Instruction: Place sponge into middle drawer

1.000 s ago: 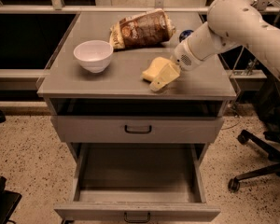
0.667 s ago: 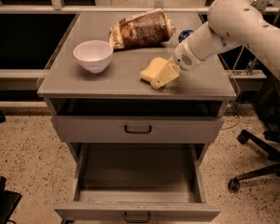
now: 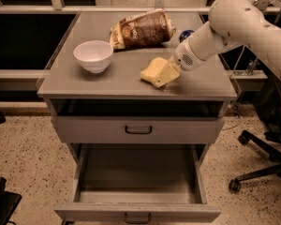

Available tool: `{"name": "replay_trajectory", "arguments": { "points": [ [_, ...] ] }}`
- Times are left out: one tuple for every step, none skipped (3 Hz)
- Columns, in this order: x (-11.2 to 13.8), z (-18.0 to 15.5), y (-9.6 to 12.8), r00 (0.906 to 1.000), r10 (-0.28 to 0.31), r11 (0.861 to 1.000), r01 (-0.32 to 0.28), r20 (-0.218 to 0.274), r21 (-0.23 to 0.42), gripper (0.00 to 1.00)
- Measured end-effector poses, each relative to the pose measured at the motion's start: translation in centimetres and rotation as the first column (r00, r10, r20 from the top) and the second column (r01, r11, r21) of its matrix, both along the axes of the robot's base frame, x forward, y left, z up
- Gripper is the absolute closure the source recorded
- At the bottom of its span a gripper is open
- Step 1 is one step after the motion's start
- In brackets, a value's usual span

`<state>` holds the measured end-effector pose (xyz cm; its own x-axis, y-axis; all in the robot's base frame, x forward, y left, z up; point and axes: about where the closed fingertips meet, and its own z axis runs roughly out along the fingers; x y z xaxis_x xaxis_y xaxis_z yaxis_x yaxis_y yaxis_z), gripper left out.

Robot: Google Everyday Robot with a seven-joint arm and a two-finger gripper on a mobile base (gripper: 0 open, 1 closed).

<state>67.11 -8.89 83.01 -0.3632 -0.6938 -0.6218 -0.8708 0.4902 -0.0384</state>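
The pale yellow sponge (image 3: 155, 72) is over the right half of the grey cabinet top (image 3: 107, 81), just above the surface and tilted. My gripper (image 3: 168, 72) comes in from the right on the white arm and is closing on the sponge's right end. The middle drawer (image 3: 138, 182) is pulled open at the bottom of the view, with its inside bare and its black bar handle (image 3: 137, 218) at the front edge. The gripper and the sponge are above and behind the open drawer.
A white bowl (image 3: 93, 55) stands on the left of the top. A brown bread bag (image 3: 143, 29) lies at the back, with a small blue object (image 3: 185, 33) beside it. The upper grey drawer (image 3: 138, 129) is closed. An office chair base (image 3: 262, 168) stands on the right.
My gripper and the sponge have shifted slightly to the left over the cabinet top. Both drawers are unchanged.
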Motion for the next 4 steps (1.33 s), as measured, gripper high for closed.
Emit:
{"name": "replay_trajectory", "arguments": {
  "points": [
    [-0.9, 0.0, -0.1, 0.9994, 0.023, 0.999, -0.022, -0.027, 0.023, 1.0],
    [-0.9, 0.2, -0.1, 0.9994, 0.023, 0.999, -0.022, -0.027, 0.023, 1.0],
    [-4.2, 0.6, -0.6, 0.9983, -0.012, 0.998, 0.016, -0.058, 0.067, 1.0],
    [-12.6, 4.2, -1.5, 0.9807, -0.137, 0.971, 0.161, -0.139, 0.177, 1.0]
  ]
}}
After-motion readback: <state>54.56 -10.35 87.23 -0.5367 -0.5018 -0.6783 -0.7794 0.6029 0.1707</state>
